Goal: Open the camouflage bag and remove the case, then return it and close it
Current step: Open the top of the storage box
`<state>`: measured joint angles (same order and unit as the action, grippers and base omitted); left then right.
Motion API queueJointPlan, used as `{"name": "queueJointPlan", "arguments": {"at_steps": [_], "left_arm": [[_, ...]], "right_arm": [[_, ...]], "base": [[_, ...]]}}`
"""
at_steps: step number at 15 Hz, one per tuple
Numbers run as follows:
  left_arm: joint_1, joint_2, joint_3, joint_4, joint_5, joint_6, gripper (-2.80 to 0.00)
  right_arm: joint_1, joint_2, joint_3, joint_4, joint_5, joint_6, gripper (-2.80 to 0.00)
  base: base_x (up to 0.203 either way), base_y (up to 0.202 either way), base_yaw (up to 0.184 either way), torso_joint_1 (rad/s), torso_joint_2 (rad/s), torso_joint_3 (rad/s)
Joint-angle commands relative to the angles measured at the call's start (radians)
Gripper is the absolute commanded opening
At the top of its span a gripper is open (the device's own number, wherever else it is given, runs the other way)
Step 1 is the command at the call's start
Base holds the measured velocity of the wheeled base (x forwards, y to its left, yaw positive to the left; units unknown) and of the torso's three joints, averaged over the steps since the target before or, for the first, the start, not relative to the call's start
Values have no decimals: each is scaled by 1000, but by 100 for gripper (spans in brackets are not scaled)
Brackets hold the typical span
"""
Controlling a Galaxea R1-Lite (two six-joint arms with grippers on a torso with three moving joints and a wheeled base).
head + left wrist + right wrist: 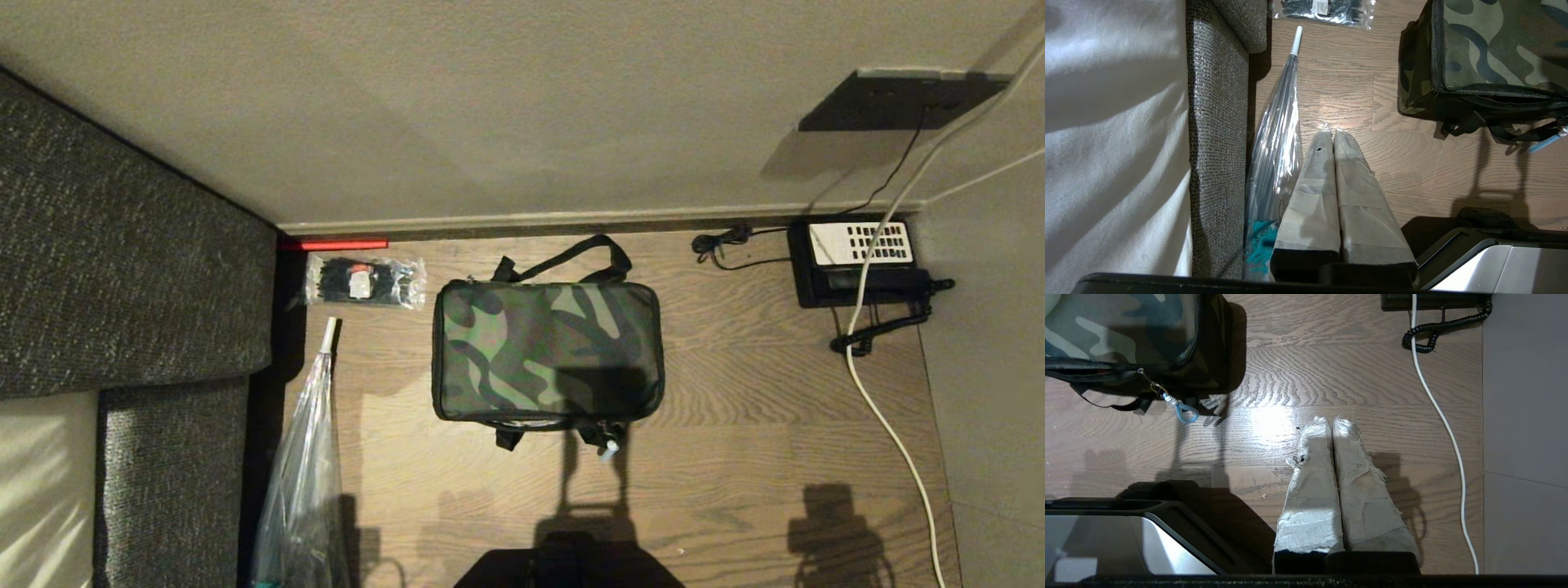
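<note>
Starting configuration, seen from above. The camouflage bag point(547, 353) lies lid-up and closed at the centre of the wooden floor point(751, 457), its black strap point(563, 257) looped out at 12 o'clock and its zip pull point(1182, 410), a pale blue loop, hanging off the near edge at about 5 o'clock. The left gripper point(1332, 132) hangs over bare floor at roughly 8 o'clock from the bag with its cloth-wrapped fingers pressed together on nothing; the right gripper point(1331, 421) hangs at roughly 4 o'clock, likewise clenched and empty. The step in hand appears to be opening the bag, which would best begin with the right gripper spreading its fingers, descending on the blue loop and drawing it along the seam rather than upward, while the left gripper steadies the soft bag's far corner against sliding. Neighbouring items are a packet of cable ties point(365, 282) at 10 o'clock, a clear umbrella point(304, 482) at 8 o'clock and a desk phone point(861, 261) at 2 o'clock. Not shown: the case, the zip's full route and end stop, and both arms in the head view.
</note>
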<state>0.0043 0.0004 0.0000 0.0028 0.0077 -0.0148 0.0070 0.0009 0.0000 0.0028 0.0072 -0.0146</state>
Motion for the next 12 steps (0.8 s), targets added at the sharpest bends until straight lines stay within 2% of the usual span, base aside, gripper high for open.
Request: {"name": "queueJointPlan", "arguments": {"at_steps": [1, 5, 7, 8, 9, 11, 12], "left_arm": [[0, 0, 3, 0, 0, -1, -280], [0, 0, 3, 0, 0, -1, -280], [0, 0, 3, 0, 0, -1, -280], [0, 0, 3, 0, 0, -1, -280], [0, 0, 3, 0, 0, -1, -280], [0, 0, 3, 0, 0, -1, -280], [0, 0, 3, 0, 0, -1, -280]], "right_arm": [[1, -5, 2, 0, 0, -5, -280], [1, -5, 0, -2, 0, -4, -280], [1, -5, -91, 35, 24, 9, -280], [1, -5, -191, 112, 50, 13, -280], [1, -5, -346, 244, 78, 23, -280], [1, -5, -620, 541, 136, 61, -280], [1, -3, -696, 705, 183, 82, -280]], "base": [[0, 0, 0, 0, 0, 0], [0, 0, 0, 0, 0, 0], [0, 0, 0, 0, 0, 0], [0, 0, 0, 0, 0, 0], [0, 0, 0, 0, 0, 0], [0, 0, 0, 0, 0, 0], [0, 0, 0, 0, 0, 0]]}}
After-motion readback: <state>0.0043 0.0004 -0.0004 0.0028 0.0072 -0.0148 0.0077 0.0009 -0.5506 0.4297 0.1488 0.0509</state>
